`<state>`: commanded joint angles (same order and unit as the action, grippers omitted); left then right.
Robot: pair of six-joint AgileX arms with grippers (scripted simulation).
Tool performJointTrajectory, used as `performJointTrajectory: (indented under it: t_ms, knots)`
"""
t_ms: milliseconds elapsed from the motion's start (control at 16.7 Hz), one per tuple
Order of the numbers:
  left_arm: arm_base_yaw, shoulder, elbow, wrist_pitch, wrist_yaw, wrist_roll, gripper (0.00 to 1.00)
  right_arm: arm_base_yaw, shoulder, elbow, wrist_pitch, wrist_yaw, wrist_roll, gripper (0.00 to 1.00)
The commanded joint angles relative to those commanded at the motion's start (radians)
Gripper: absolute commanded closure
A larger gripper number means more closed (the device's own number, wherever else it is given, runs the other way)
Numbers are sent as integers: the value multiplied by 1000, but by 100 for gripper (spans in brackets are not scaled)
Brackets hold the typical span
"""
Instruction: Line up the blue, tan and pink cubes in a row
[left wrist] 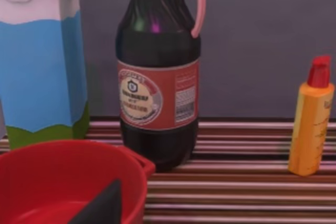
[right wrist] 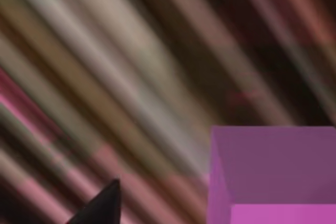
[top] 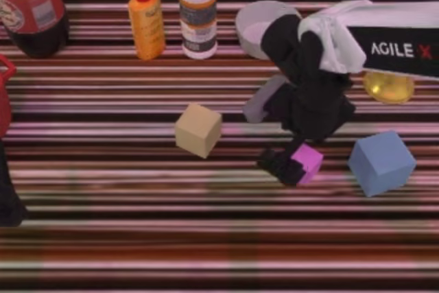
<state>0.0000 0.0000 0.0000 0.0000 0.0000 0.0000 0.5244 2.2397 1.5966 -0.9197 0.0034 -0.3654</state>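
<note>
Top view covers the whole layout: tan cube [top: 198, 130] near table centre, pink cube [top: 307, 162] right of it, blue cube [top: 381, 162] further right, roughly one rough left-to-right line, all apart from each other. All three sit rotated, corners toward the camera, none squared to the table stripes. Cubes, so no long axis.

Right arm [top: 384, 42] reaches in from the top view's right edge and bends down over the pink cube. Right gripper [top: 288, 162] is at the cube: one dark finger [top: 274, 162] shows just left of it, touching or nearly so. The other finger is hidden, so can't tell if the claw is clamped or spread.

Right wrist view adds close detail only: pink cube [right wrist: 273, 174] with one dark fingertip [right wrist: 102, 205] apart from it, striped table [right wrist: 131, 77] behind.

Left arm [top: 8, 190] is parked at the top view's left edge. Left wrist view shows what top view mostly crops: red pot [left wrist: 63, 182], milk carton [left wrist: 42, 56], dark sauce bottle [left wrist: 157, 72], orange bottle [left wrist: 312, 124]. One dark fingertip [left wrist: 102, 205] in frame; claw state can't be told.
</note>
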Motion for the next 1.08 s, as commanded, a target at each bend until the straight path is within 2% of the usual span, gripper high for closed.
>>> performJointTrajectory:
  t_ms: [180, 420, 1080]
  knots:
    - [0, 0, 0, 0, 0, 0, 0, 1, 40, -51, 85, 0, 1, 0]
    - [0, 0, 0, 0, 0, 0, 0, 2, 45, -56, 93, 0, 1, 0]
    - [0, 0, 0, 0, 0, 0, 0, 2, 45, -56, 93, 0, 1, 83]
